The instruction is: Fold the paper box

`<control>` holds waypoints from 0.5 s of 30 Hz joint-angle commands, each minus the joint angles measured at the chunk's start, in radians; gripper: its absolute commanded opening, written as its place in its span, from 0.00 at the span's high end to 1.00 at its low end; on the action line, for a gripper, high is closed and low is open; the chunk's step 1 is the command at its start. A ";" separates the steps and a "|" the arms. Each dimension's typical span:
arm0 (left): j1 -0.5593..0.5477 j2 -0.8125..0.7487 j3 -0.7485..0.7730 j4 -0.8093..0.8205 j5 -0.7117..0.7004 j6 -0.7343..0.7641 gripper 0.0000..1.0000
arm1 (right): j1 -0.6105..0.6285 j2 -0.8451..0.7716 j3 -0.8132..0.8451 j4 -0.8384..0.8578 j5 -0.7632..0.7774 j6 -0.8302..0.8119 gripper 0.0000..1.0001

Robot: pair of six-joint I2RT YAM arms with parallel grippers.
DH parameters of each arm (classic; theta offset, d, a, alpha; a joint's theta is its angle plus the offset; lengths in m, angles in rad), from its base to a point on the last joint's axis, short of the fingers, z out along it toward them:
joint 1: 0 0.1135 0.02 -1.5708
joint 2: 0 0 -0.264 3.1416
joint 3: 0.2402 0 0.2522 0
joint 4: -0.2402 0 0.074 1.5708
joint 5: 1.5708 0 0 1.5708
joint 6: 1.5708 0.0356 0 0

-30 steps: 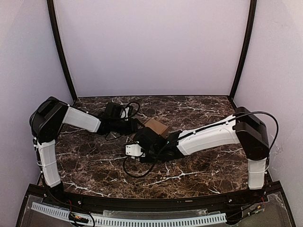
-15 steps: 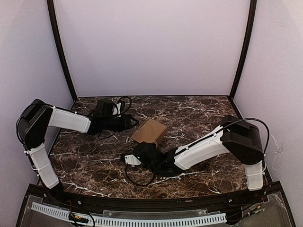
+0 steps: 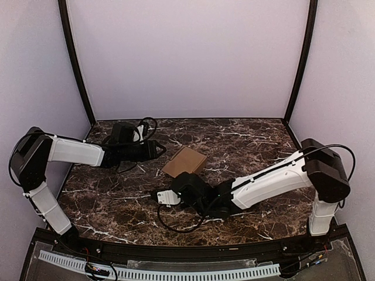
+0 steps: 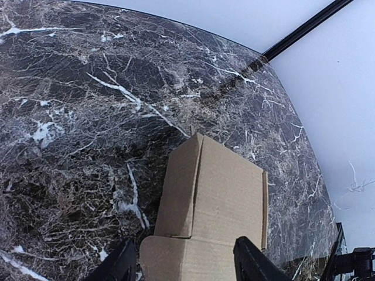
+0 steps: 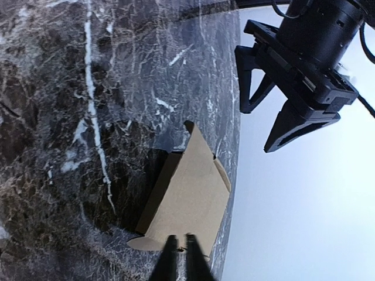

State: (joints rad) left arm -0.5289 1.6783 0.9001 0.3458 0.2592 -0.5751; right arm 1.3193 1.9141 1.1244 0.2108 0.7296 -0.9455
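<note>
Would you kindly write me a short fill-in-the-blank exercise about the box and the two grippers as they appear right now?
1. The paper box is plain ___ cardboard.
2. The left gripper, pointing toward the box, has its jaws ___.
3. The right gripper, at the box's near edge, has its jaws ___.
4. The box rests on a dark table patterned like ___.

Missing words: brown; open; shut; marble.

Dark brown marble-look table [image 3: 258, 137] with white veins, plain brown paper box [image 3: 185, 161] resting near the middle.
</note>
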 commanded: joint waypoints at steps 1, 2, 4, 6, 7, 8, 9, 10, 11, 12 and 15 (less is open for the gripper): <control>0.008 -0.061 -0.028 -0.038 -0.040 0.028 0.42 | -0.005 -0.061 0.112 -0.241 -0.144 0.201 0.71; 0.009 -0.065 -0.028 -0.054 -0.046 0.030 0.42 | -0.004 -0.058 0.146 -0.278 -0.167 0.231 0.61; 0.015 -0.074 -0.025 -0.088 -0.069 0.028 0.41 | -0.004 -0.030 0.204 -0.305 -0.187 0.249 0.52; 0.028 -0.081 -0.019 -0.127 -0.080 0.020 0.41 | -0.006 0.047 0.257 -0.310 -0.170 0.241 0.49; 0.038 -0.086 -0.021 -0.136 -0.081 0.017 0.42 | -0.009 0.083 0.282 -0.310 -0.160 0.238 0.49; 0.042 -0.099 -0.028 -0.143 -0.081 0.011 0.41 | -0.013 0.121 0.305 -0.310 -0.145 0.232 0.49; 0.050 -0.108 -0.033 -0.145 -0.081 0.010 0.42 | -0.017 0.159 0.327 -0.305 -0.127 0.221 0.50; 0.052 -0.127 -0.043 -0.149 -0.081 0.014 0.42 | -0.022 0.194 0.347 -0.298 -0.104 0.206 0.50; 0.057 -0.137 -0.046 -0.154 -0.083 0.021 0.41 | -0.028 0.225 0.363 -0.290 -0.084 0.193 0.51; 0.059 -0.161 -0.052 -0.168 -0.088 0.026 0.42 | -0.035 0.248 0.377 -0.285 -0.071 0.186 0.52; 0.066 -0.202 -0.059 -0.198 -0.105 0.054 0.41 | -0.047 0.287 0.410 -0.283 -0.038 0.179 0.53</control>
State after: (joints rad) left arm -0.4728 1.5597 0.8646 0.2184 0.1833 -0.5575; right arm 1.2968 2.1342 1.5055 -0.0334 0.6285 -0.7578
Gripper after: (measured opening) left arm 0.587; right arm 0.473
